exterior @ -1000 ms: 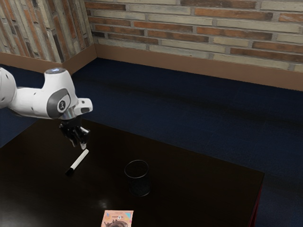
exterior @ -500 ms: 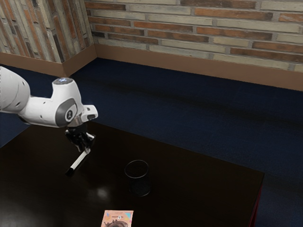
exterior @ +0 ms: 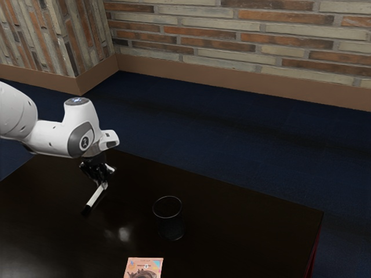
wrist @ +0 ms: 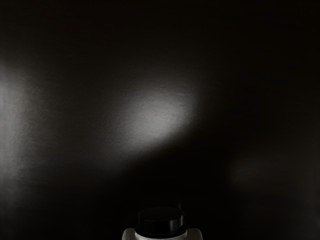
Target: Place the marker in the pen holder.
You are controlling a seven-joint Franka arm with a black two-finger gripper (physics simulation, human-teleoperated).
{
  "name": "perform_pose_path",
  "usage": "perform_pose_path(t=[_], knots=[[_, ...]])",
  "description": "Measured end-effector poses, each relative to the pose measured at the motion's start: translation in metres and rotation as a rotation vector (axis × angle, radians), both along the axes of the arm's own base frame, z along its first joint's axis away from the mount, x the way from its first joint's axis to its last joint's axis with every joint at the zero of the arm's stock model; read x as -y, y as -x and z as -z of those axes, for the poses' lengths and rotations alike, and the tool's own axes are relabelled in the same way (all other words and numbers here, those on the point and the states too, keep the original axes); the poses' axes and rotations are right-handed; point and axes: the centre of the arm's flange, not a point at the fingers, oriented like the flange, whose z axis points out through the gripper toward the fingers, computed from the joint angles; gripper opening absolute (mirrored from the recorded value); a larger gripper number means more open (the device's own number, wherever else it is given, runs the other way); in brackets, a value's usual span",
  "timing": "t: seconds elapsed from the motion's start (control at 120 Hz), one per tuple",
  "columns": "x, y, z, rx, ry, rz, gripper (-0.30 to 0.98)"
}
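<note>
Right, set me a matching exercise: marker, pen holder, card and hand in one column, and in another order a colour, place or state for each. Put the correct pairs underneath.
Things
1. Marker
2. Pen holder
3. Card
4. Hand

Descriptions
A. Upright on the table, with its round rim on top
B. Shut on something white with a black end
C. Mostly white, with one black end
D. Pinkish and printed, at the exterior view's lower edge

Right pairs: 1-C, 2-A, 3-D, 4-B
</note>
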Motion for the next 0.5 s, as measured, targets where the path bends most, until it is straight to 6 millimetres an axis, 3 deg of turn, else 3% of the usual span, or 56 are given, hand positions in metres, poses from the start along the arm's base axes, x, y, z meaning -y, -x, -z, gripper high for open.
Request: perform_pose_path(t=[0.05, 0.108, 0.225, 0.283, 0.367, 0.5], knots=[[0.002, -0.002, -0.013, 0.020, -0.005, 0.002, -0.04], [0.012, -0.005, -0.041, 0.064, -0.012, 0.017, -0.06], [0.073, -0.012, -0.113, 0.167, -0.015, 0.112, -0.08], [0.107, -0.012, -0.138, 0.202, -0.009, 0.161, -0.09], [0.147, -0.009, -0.162, 0.231, 0.001, 0.221, -0.09], [0.194, -0.001, -0.187, 0.260, 0.014, 0.289, -0.10]])
